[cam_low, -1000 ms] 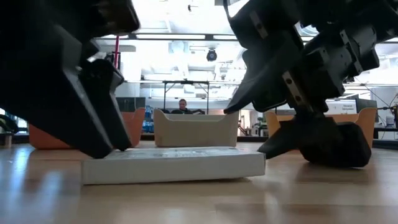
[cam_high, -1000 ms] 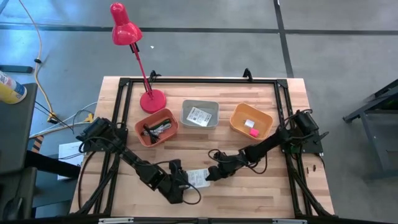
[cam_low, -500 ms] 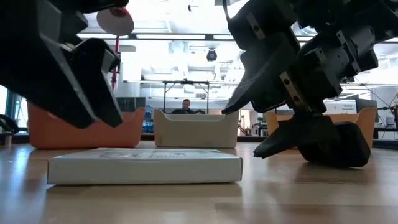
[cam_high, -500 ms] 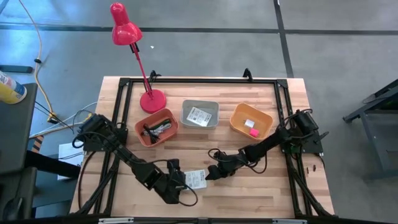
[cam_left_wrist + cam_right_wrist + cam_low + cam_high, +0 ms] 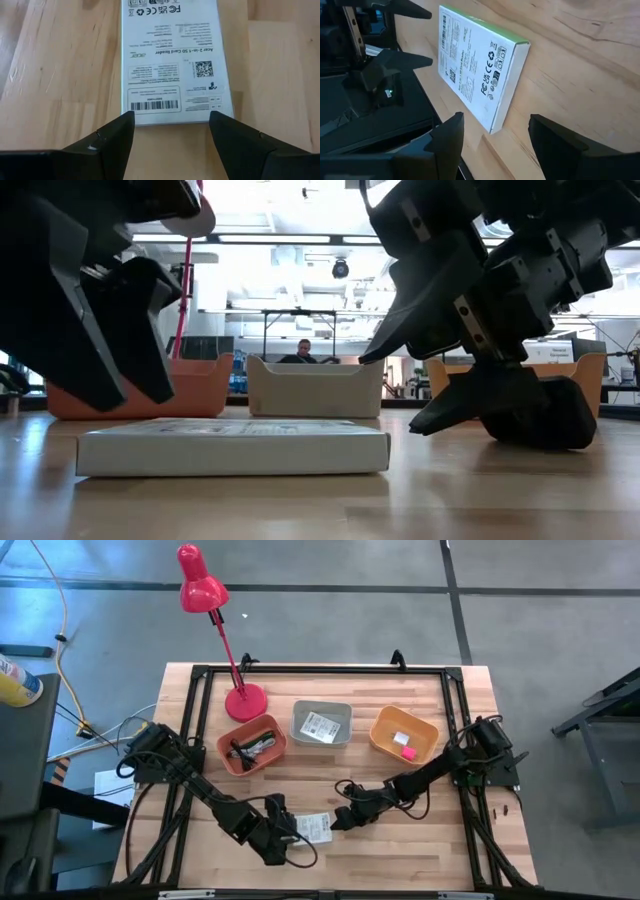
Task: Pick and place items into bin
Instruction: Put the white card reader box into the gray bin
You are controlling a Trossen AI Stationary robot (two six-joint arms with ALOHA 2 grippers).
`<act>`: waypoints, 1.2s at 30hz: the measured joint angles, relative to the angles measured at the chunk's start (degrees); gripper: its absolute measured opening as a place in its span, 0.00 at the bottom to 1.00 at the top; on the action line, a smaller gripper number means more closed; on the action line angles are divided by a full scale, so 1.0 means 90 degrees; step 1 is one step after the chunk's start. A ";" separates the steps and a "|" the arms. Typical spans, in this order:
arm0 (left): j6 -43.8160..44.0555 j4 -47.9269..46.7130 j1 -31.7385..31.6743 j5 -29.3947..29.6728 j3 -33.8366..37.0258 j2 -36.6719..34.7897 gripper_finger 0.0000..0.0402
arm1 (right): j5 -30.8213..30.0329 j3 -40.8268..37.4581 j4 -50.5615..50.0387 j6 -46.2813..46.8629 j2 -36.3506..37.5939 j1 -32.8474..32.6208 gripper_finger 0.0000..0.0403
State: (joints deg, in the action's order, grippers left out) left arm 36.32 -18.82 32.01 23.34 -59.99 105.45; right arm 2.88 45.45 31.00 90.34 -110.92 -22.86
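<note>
Left pincer [image 5: 171,131] open, white packet [image 5: 170,55] just ahead, untouched.

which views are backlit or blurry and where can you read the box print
Low view: bright room lights behind leave both arms as dark silhouettes, near table soft. Left wrist view: box print sharp and readable. Right wrist view: print legible, left gripper dark.

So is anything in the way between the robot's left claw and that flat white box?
No. The left gripper sits open right at the end of the white box lying flat on the table, with only bare wood between them.
</note>
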 joint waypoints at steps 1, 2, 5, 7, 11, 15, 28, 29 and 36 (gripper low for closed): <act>0.0001 0.0010 -0.0002 -0.0007 0.0000 -0.0002 0.62 | -0.0001 -0.0001 0.0000 -0.0014 -0.0001 0.0005 0.52; 0.0009 0.0020 -0.0002 -0.0047 -0.0002 -0.0002 0.62 | 0.0000 -0.0002 -0.0001 -0.0017 -0.0001 0.0015 0.52; 0.0030 0.0054 -0.0002 -0.0149 -0.0007 0.0048 0.62 | 0.0004 -0.0002 -0.0005 -0.0014 -0.0001 0.0051 0.53; 0.0046 0.0031 -0.0001 -0.0190 -0.0005 0.0070 0.62 | 0.0004 -0.0005 0.0007 -0.0014 -0.0001 0.0080 0.53; 0.0047 0.0072 -0.0002 -0.0143 -0.0007 0.0068 0.62 | -0.0021 -0.0010 0.0024 -0.0019 -0.0001 0.0098 0.52; 0.0019 0.0078 -0.0015 -0.0114 -0.0007 0.0086 0.62 | -0.0055 -0.0010 0.0039 -0.0022 -0.0001 0.0101 0.53; 0.0041 0.0479 -0.0002 -0.0263 -0.0029 0.0367 0.62 | -0.0118 -0.0027 0.0271 -0.0030 -0.0004 0.0106 0.52; 0.0041 0.0477 -0.0002 -0.0263 -0.0029 0.0367 0.62 | -0.0107 -0.0027 0.0302 -0.0038 -0.0004 0.0106 0.53; 0.0036 0.0444 -0.0002 -0.0212 -0.0017 0.0380 0.62 | -0.0077 -0.0029 0.0403 -0.0028 -0.0010 0.0073 0.52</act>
State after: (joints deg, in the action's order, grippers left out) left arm 36.64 -14.83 31.99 21.44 -60.14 108.87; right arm 2.19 45.19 34.63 90.09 -111.02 -22.20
